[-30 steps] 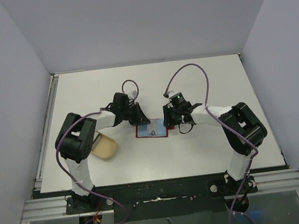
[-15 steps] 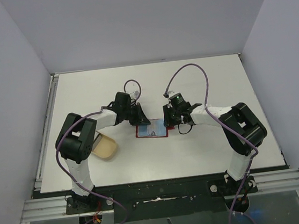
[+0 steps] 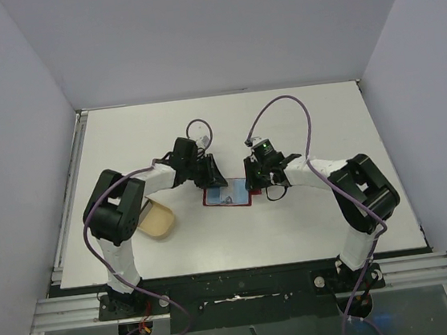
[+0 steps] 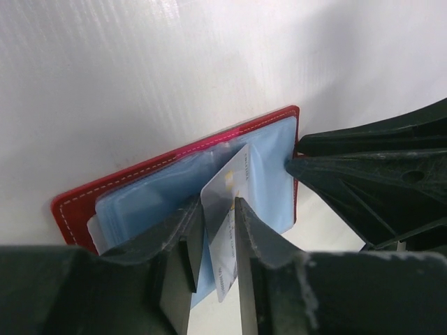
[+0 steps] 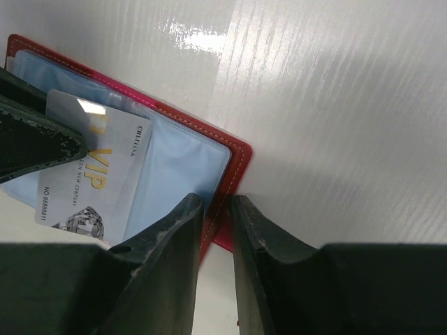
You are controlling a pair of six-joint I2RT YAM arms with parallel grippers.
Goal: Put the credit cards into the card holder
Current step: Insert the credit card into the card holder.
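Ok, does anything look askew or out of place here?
Yes: the credit card lies crooked on the open card holder, between the left gripper fingers. It is not square with the blue sleeve, and one end overhangs the table. The right gripper pinches the holder's edge. No damage shows.

The top external camera sits high above and behind the 2 arm bases (image 3: 122, 304), looking steeply down on the whole white table (image 3: 124, 146) from far off. The left wrist camera looks out along its own fingers (image 4: 174, 265), very close over the red card holder (image 4: 70, 206) and a credit card (image 4: 234, 181). The right wrist camera looks past its fingers at the same holder from the opposite side, equally close. All 3 views share the open holder and that card
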